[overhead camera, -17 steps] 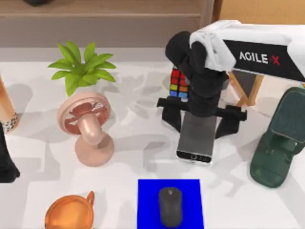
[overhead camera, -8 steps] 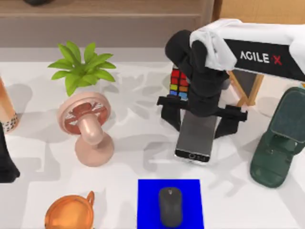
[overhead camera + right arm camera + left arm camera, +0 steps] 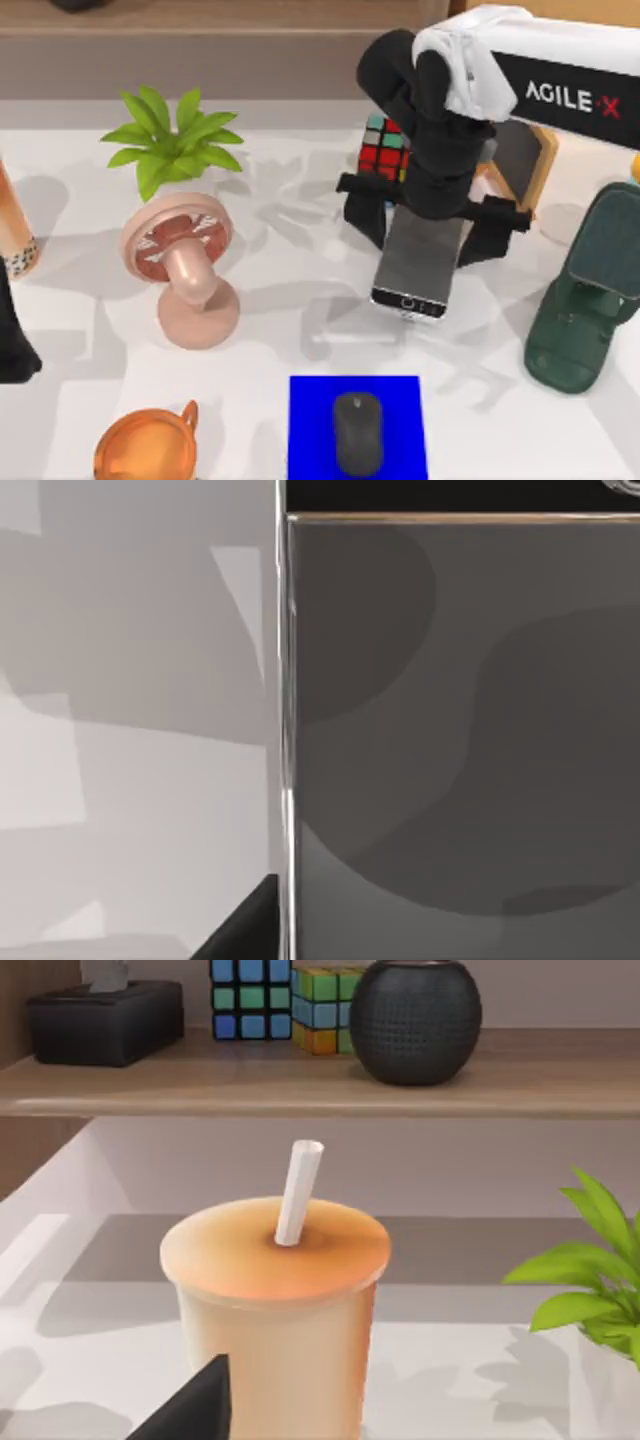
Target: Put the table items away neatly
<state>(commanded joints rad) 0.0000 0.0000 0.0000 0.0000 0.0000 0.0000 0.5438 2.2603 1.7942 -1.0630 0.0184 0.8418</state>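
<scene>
1. The right claw (image 3: 430, 228) hangs over the bench's right half, its black fingers (image 3: 365, 212) clamped on the long edges of the smartphone (image 3: 415, 270), a slim rectangular slab with a smooth grey screen and a black-silver frame.
2. In the right wrist view the smartphone's glossy screen (image 3: 460, 730) meets a thin bright metal edge, with the pale bench (image 3: 130, 730) beside it.
3. The mouse (image 3: 358, 432), a small matt black oval, lies on a flat blue square mat (image 3: 310, 430) at the bench's near edge, around the middle.
4. A multicoloured puzzle cube (image 3: 383, 148) stands just behind the right claw, toward the far edge.
5. A pink desk fan (image 3: 185, 265) with a round grille and rounded base stands on the left half, with a leafy green plant (image 3: 170, 140) behind it.
6. A dark green phone stand (image 3: 585, 300) sits by the right edge.
7. A round orange cup (image 3: 150, 445) sits at the near edge, left of the mat.
8. The left arm is parked at the left edge; I cannot tell its claw's state. Its wrist view shows a lidded drink cup (image 3: 275, 1310) with a white straw (image 3: 298, 1190).
</scene>
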